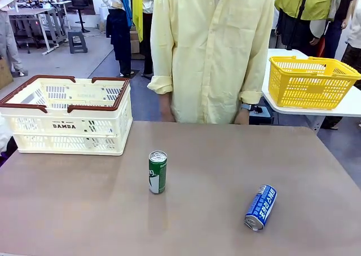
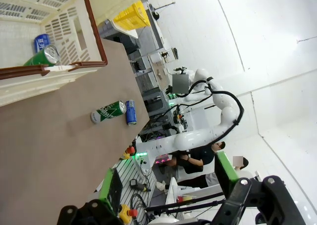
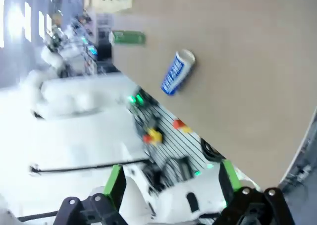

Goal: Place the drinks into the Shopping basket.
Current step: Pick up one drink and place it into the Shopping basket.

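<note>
The green-and-white can (image 1: 157, 171) stands upright on the tabletop (image 1: 79, 211), the blue-and-white can (image 1: 260, 207) lies sideways to its right; both likely light, stiff, slick, so pinch mid-body; left tool (image 2: 167, 180) and right tool (image 3: 172, 180) gape empty.

The left claw (image 2: 168, 188) is black with green pads (image 2: 225, 171); the right arm (image 2: 218, 113) is white with black cable (image 2: 198, 100).
</note>
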Robot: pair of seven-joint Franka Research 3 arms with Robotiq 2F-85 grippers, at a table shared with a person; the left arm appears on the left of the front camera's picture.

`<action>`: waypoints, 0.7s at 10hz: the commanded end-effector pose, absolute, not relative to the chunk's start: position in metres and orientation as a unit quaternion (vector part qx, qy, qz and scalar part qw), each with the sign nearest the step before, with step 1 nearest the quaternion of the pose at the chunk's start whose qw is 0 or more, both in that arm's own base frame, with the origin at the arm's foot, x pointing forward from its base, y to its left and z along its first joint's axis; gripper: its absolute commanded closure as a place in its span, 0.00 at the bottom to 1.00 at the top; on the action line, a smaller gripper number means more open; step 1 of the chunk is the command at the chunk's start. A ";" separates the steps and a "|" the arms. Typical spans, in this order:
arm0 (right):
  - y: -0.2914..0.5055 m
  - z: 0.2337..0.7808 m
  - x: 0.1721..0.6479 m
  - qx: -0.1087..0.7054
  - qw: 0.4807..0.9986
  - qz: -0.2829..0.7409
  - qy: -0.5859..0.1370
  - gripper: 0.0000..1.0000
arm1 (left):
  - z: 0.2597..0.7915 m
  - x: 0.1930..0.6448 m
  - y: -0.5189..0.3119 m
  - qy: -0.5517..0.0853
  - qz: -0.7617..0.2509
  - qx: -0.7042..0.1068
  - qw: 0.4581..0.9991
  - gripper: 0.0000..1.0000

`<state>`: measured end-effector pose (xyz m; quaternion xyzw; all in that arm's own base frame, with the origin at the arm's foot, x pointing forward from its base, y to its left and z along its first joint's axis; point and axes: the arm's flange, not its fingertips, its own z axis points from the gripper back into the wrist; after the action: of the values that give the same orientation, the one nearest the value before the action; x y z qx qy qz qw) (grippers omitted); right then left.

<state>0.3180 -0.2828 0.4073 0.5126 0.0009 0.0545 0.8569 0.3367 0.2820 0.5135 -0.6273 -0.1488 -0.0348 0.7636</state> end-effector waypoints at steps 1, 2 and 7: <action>-0.292 0.400 0.333 0.643 0.723 -0.113 -0.225 0.00 | 0.516 0.335 0.280 -0.150 -0.036 -0.628 0.763 0.00; -0.283 0.407 0.318 0.513 0.857 0.054 0.001 0.00 | 0.516 0.335 0.280 -0.150 -0.036 -0.628 0.763 0.00; -0.283 0.407 0.318 0.513 0.857 0.054 0.001 0.00 | 0.514 0.337 0.282 -0.149 -0.035 -0.627 0.764 0.00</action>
<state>0.3205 -0.2805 0.4068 0.5215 0.0050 0.0516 0.8516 0.3370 0.2819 0.5132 -0.6274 -0.1485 -0.0348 0.7636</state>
